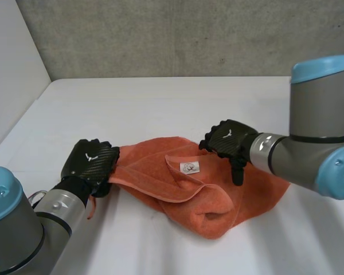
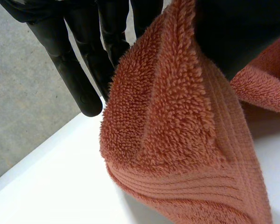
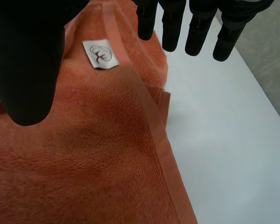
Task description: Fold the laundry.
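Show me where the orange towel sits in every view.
Head view: towel lies bunched mid-table, left hand at one end, right hand over it.
Left wrist view: towel end pinched by left hand's thumb and fingers.
Right wrist view: towel spreads under the right hand's palm.
Shared landmark: the white table.

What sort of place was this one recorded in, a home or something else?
Probably a lab or test bench rather than a home: a bare white table, a plain grey concrete-looking wall behind it, and one orange towel lying on it as the work piece.
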